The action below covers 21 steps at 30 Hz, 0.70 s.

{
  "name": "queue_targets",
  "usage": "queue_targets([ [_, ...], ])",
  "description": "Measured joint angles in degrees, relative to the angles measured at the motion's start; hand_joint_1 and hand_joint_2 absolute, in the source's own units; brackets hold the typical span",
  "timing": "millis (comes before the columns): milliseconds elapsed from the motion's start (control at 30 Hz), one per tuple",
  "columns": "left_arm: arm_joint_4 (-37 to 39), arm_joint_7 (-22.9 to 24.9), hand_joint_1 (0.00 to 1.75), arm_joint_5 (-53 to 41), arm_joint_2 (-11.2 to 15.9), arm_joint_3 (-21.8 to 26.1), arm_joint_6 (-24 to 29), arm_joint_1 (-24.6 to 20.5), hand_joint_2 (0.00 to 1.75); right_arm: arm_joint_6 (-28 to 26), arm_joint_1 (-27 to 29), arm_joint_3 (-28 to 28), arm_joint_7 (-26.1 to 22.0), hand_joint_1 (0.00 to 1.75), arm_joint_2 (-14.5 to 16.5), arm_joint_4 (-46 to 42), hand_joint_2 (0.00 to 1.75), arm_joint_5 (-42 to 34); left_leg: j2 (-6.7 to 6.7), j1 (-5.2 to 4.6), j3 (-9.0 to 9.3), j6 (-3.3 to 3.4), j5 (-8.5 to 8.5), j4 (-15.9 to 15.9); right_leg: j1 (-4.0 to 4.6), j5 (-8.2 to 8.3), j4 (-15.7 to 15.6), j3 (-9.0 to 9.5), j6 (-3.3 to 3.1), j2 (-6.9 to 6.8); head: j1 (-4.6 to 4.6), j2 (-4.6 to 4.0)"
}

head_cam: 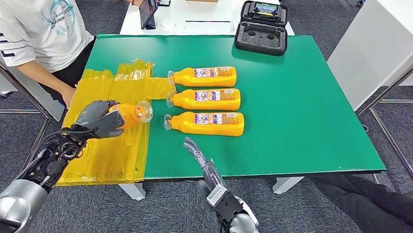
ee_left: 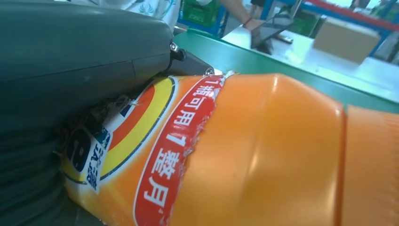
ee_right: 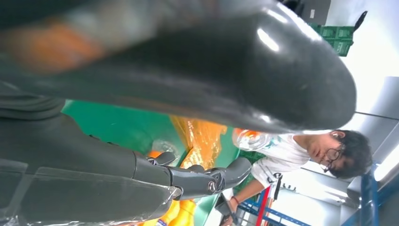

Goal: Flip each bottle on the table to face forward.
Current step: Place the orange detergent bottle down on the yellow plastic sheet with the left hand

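The left robot hand gripped a bottle lying crosswise, cap pointing right; the right robot hand hovered open and empty nearby.

Four orange bottles are showing: three are lying in a row on the green table, at and, and one is held over the single yellow plastic sheet. One black case is sitting open. One tablet is standing.

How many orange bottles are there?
4. Three lie in a row on the green table: far, middle and near. The left hand holds the fourth bottle over the yellow plastic sheet.
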Motion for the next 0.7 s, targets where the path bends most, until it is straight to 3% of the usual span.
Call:
queue_targets([
  [167,3.06,0.86,1.54,-2.8,0.37,-1.46,-1.92,-2.77,1.75,0.6,0.51,-0.81,-0.01,0.0,0.22,0.26,0.0,0.07,0.01,0.0,0.0,0.0,0.0,0.0,0.0,0.0,0.0,0.0,0.0,0.0,-0.01,0.0],
  [267,4.49,1.4,1.64,-4.51,0.34,-2.32,-1.91,-3.75,1.75,1.0,0.79,-0.97,0.08,0.0,0.46,0.26,0.0,0.4,0.02,0.0,0.0,0.0,0.0,0.0,-0.01,0.0,0.0,0.0,0.0,0.0,-0.01,0.0],
  [700,9.69,2.59,1.65,-9.46,-0.89,-4.0,-1.69,-4.06,1.75,1.94,0.58,-2.41,1.79,0.0,1.4,0.26,0.0,1.97,0.03,0.0,-0.01,0.0,0.0,0.0,0.0,0.0,0.0,0.0,0.0,0.0,-0.01,0.0],
])
